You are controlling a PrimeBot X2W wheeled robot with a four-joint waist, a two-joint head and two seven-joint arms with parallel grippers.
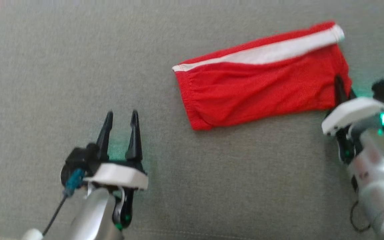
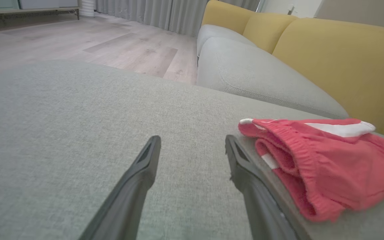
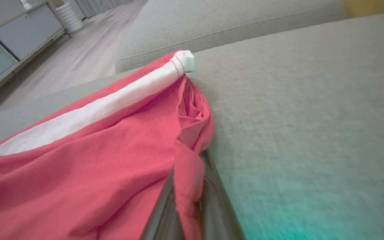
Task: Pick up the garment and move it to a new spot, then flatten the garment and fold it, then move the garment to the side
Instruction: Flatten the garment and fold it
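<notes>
The garment [image 1: 262, 83] is a pair of red shorts with a white side stripe, folded and lying on a grey cushion at the upper right of the head view. My right gripper [image 1: 340, 88] is at its right edge, shut on a fold of the red cloth. In the right wrist view the cloth [image 3: 185, 160] is pinched between the two dark fingers [image 3: 165, 213]. My left gripper [image 1: 121, 115] hovers open over bare cushion to the left of the garment, nothing between its fingers. In the left wrist view the garment [image 2: 322, 163] lies just right of the gripper [image 2: 192, 143].
The grey cushion surface [image 1: 78, 60] stretches wide to the left and front. A sofa with grey seats [image 2: 245, 73] and yellow backrests [image 2: 342, 60] stands behind. Wooden floor [image 2: 95, 43] lies beyond the cushion's edge, with a low cabinet [image 3: 8, 43] further off.
</notes>
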